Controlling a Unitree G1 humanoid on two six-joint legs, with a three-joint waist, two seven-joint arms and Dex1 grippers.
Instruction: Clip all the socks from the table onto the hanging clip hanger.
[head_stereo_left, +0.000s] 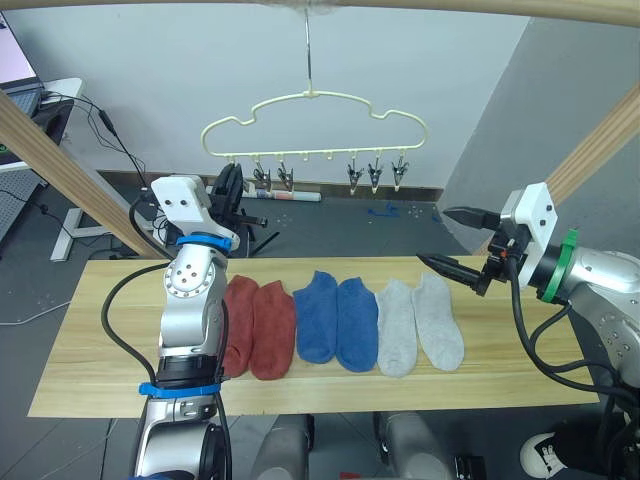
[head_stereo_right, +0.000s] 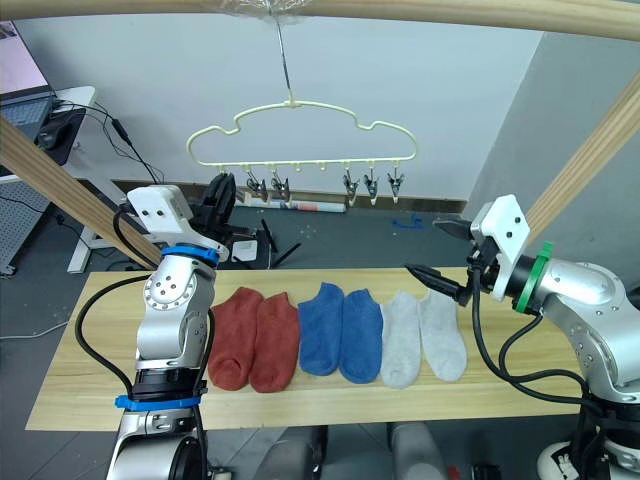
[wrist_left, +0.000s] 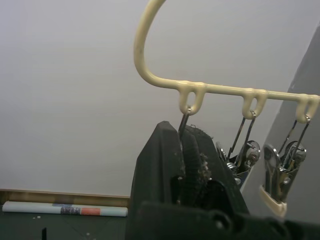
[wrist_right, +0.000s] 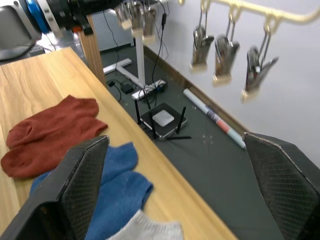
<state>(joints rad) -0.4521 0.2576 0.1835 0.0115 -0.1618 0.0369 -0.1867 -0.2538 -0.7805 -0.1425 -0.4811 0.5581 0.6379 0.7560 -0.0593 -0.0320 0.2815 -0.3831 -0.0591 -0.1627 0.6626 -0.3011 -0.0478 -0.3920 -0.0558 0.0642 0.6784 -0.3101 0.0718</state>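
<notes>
1. Head camera, left eye: I see all six socks lying flat in a row on the table (head_stereo_left: 90, 360), none clipped yet: the rust-red pair (head_stereo_left: 258, 327) on the left, the blue pair (head_stereo_left: 336, 322) in the middle, the light grey pair (head_stereo_left: 420, 323) on the right. The clip hanger (head_stereo_left: 315, 125) hangs beyond the far edge, its clips bare.

2. Same view: my left gripper (head_stereo_left: 230, 195) is raised at the hanger's left end, fingers pressed together. My right gripper (head_stereo_left: 462, 244) hovers above the grey socks, fingers spread wide and empty.

3. Left wrist camera: the fingers look clenched around the leftmost clip (wrist_left: 186, 131), presumably squeezing it open. I would keep that squeeze steady and avoid swinging the hanger.

4. Right wrist camera: the spread fingers frame the red and blue socks below and three clips (wrist_right: 231, 55) beyond. To do this step well, I would drop the right gripper onto a sock's cuff edge, pinch a single layer, lift it clear, then feed the cuff into the held-open clip before letting go.
</notes>
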